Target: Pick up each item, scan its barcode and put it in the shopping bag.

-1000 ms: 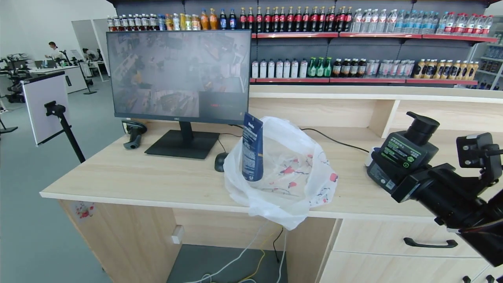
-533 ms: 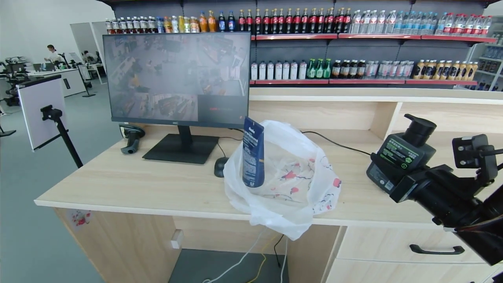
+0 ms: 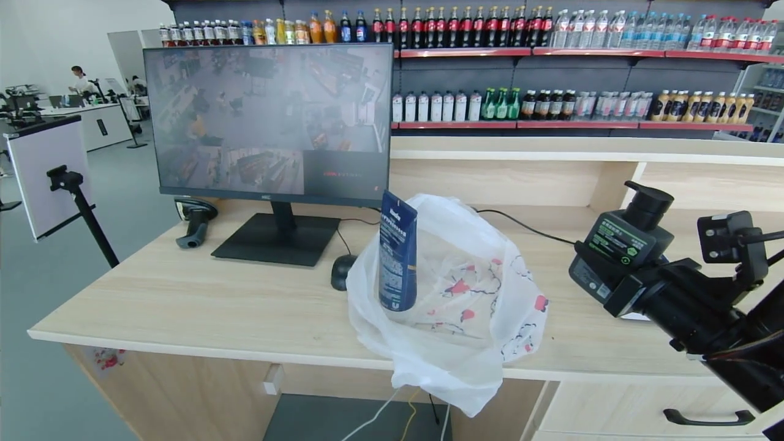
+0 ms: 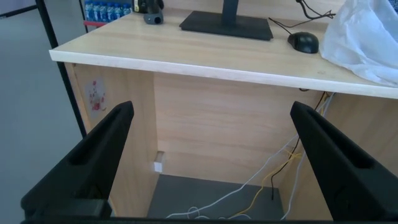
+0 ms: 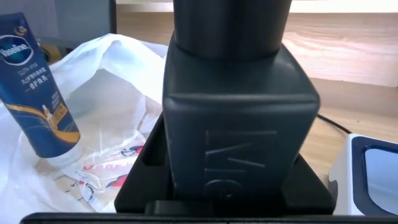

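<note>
Camera shifted, bottle (image 3: 615, 245) clamped, left fingers (image 4: 93, 162) apart

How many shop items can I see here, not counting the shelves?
2. A blue tube stands in the white bag; a black pump bottle is in the right gripper. The bag may hide more.

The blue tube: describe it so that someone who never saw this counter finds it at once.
On the wooden counter, right of the monitor, sits a white shopping bag with red flowers. The blue tube stands upright at its left side, flat end up, the only dark blue thing, taller than the black mouse.
</note>
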